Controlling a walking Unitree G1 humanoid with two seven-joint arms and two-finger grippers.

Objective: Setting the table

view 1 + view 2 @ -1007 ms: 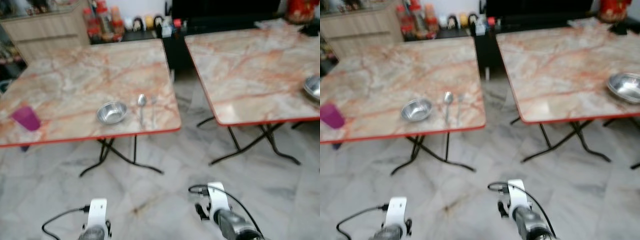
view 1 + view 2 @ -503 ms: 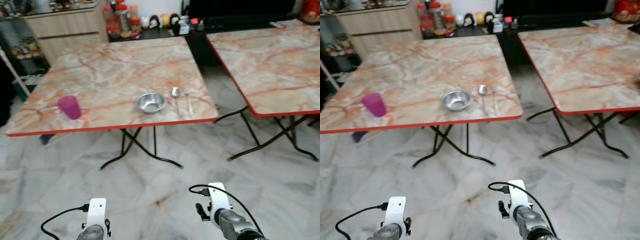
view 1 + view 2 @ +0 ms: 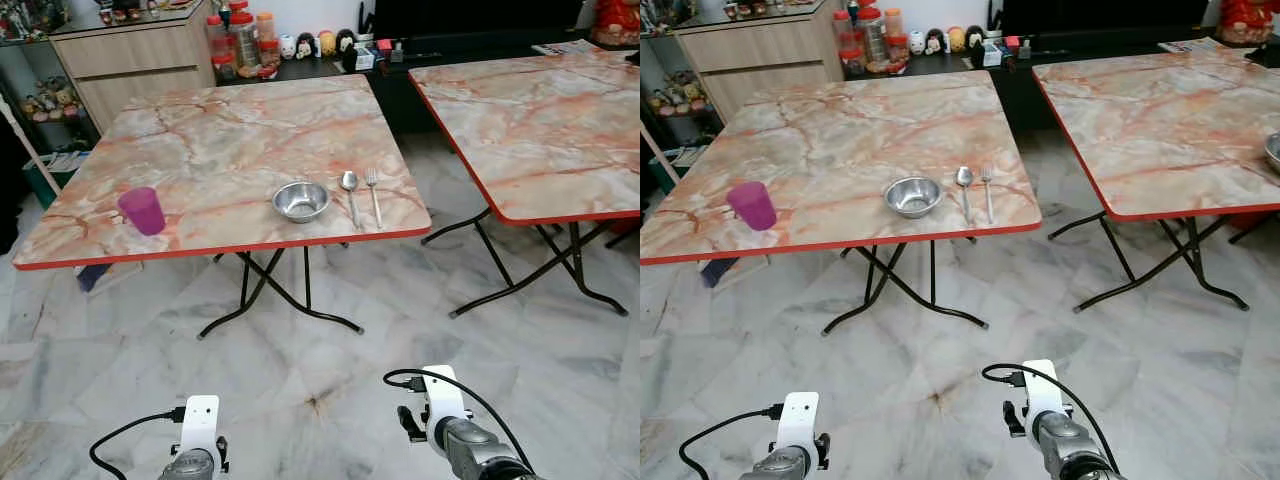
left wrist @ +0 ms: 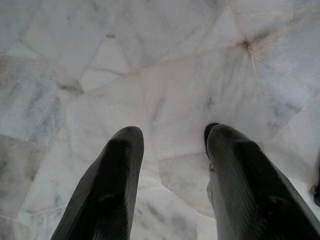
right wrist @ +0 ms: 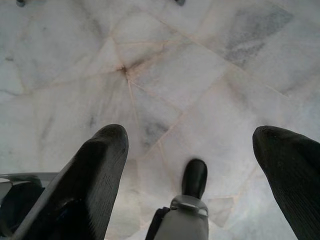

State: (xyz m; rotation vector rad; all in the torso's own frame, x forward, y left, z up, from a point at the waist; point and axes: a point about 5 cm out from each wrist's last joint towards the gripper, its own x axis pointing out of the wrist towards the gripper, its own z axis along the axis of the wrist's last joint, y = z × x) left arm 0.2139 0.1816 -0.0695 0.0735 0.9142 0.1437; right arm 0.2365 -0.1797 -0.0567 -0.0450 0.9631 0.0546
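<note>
No readable text, labels, brands or numbers anywhere. Jars and small items on the far cabinet (image 3: pixel 130 50) and dark shelf are too small and blurred to read any print.

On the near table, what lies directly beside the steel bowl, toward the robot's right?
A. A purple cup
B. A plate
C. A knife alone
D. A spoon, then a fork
D: the spoon lies just to the robot's right of the steel bowl, with the fork beyond it; the purple cup stands far off toward the robot's left on the same table.
</note>
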